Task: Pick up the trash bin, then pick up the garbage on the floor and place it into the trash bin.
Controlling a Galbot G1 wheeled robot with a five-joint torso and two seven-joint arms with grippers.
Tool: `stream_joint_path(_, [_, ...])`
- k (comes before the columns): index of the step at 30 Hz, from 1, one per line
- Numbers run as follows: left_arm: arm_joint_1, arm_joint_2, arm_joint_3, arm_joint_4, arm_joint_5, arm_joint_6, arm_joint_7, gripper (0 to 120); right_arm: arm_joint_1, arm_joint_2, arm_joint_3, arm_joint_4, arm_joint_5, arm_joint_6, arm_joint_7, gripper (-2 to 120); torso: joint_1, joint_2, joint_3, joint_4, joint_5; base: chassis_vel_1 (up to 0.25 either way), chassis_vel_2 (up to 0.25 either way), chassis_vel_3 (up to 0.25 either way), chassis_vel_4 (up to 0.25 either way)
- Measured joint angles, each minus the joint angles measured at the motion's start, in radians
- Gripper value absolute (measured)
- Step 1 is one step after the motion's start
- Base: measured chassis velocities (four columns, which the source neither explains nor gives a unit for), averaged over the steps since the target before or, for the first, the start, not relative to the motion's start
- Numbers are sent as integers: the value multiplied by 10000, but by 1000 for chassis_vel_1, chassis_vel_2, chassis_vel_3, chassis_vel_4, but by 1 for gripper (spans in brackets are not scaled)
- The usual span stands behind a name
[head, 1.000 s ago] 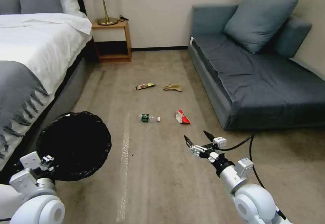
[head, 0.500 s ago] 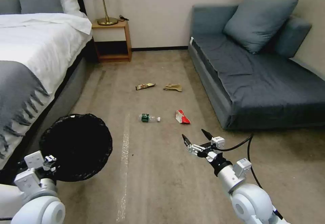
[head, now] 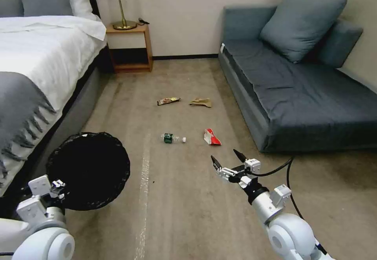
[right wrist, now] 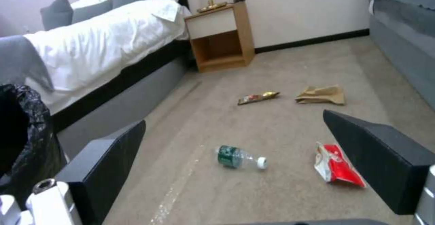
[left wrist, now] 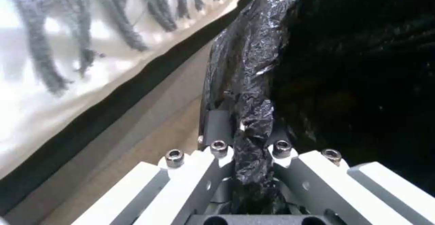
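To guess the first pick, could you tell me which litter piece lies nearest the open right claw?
The red-and-white wrapper, just ahead of the right claw. The bottle lies further left; the snack wrapper and tan paper lie farther off.

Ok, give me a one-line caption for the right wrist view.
Open right hand hangs low over carpet facing bottle, red-and-white wrapper, snack wrapper and crumpled paper.

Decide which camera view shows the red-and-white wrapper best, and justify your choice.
The right wrist view: the wrapper lies close and large on the carpet, between the open right gripper's fingers. The head view shows it small and farther off. The left wrist view faces the trash bin's bag.
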Motion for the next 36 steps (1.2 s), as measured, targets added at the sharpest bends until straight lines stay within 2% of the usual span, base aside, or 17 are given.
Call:
stream_joint_path(26, [-116, 40, -39, 519, -12, -303, 29, 3, 102, 11, -153, -260, -169, 53, -101, 100, 0, 0, 0, 0, 0, -79, 78, 85, -86])
stream_joint_path(36, [-141, 451, -317, 601, -349, -367, 42, 3, -25, -18, -82, -273, -424, 48, -234, 100, 1, 0, 0, -2, 1, -96, 92, 101, -94])
